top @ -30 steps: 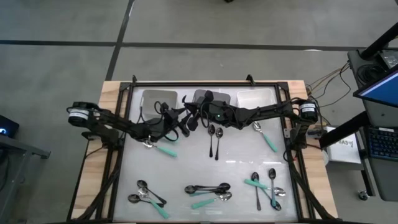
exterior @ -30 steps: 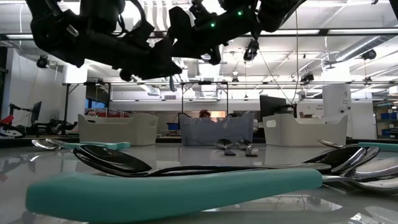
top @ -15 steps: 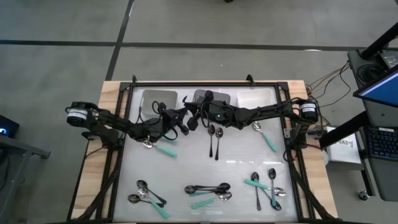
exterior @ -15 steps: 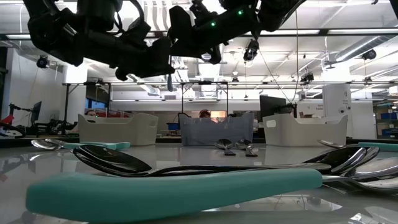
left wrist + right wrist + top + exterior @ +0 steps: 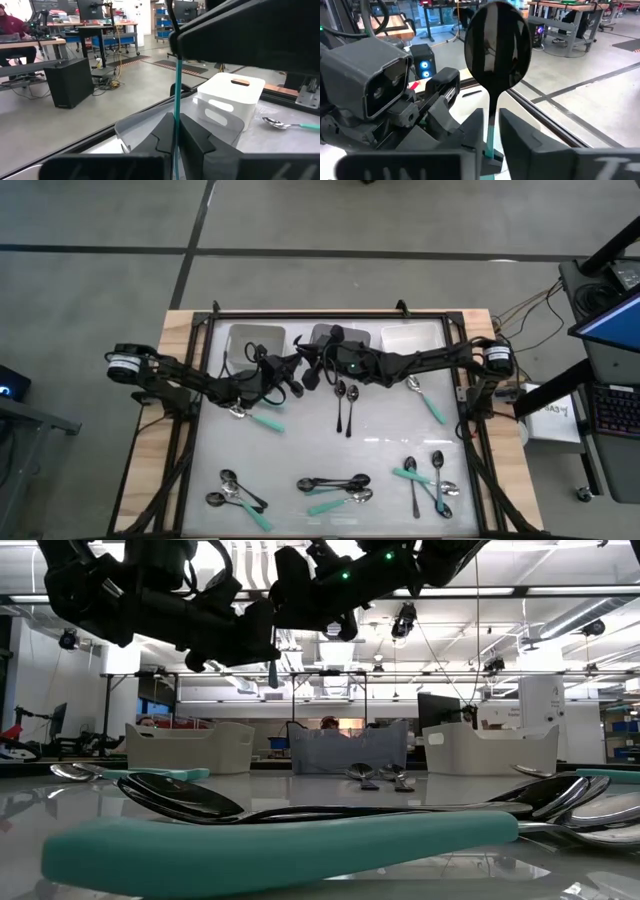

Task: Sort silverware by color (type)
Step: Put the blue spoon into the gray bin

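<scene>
High view: both arms reach in over the back of the table [image 5: 330, 450], meeting just in front of the middle bin [image 5: 328, 337], the centre one of three bins along the back edge. The left gripper [image 5: 296, 379] sits just left of that bin's front; in the left wrist view its fingers [image 5: 162, 136] are closed on a thin teal-green handle [image 5: 176, 95] that stands upright between them. The right gripper [image 5: 312, 370] is close beside it, at the middle bin's front edge; the right wrist view shows it just starting to open around a spoon with a dark glossy bowl [image 5: 496, 42] standing upright, its handle teal between the fingers [image 5: 472, 131]. A teal-handled spoon [image 5: 258, 418] lies on the table left of the middle bin, near the left arm. Two black spoons [image 5: 346, 406] lie side by side just in front of that bin. More spoons [image 5: 335, 489] are scattered far from it, along the table's near edge.
</scene>
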Tool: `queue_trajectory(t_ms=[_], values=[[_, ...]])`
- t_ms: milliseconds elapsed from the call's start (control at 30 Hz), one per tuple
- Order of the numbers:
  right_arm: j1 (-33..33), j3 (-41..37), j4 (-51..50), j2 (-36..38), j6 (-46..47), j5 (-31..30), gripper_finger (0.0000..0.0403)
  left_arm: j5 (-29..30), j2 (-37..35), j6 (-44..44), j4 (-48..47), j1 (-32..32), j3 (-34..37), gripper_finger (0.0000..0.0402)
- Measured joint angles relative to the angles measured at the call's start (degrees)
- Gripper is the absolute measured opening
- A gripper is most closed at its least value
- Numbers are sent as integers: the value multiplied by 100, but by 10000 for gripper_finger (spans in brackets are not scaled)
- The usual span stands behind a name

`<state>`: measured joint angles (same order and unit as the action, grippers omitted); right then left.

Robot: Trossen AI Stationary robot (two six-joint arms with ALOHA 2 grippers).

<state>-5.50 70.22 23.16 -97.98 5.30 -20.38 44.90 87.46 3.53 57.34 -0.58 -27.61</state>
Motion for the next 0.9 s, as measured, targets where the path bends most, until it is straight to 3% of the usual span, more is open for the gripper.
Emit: queue_trajectory(t_ms=[233, 433, 633, 900], values=[[0, 0, -871, 338, 26, -4, 111, 449, -20, -8, -73, 2, 12, 0], [-2, 0, -2336, 918, 310, -18, 125, 1102, -237, -236, -630, 16, 114, 0], [0, -11, -3494, 1366, 472, -22, 113, 1665, -844, -171, -2317, 242, 118, 0], [0, -21, -4210, 1531, 673, -22, 100, 1487, -1911, 522, -5209, 1140, 118, 0]])
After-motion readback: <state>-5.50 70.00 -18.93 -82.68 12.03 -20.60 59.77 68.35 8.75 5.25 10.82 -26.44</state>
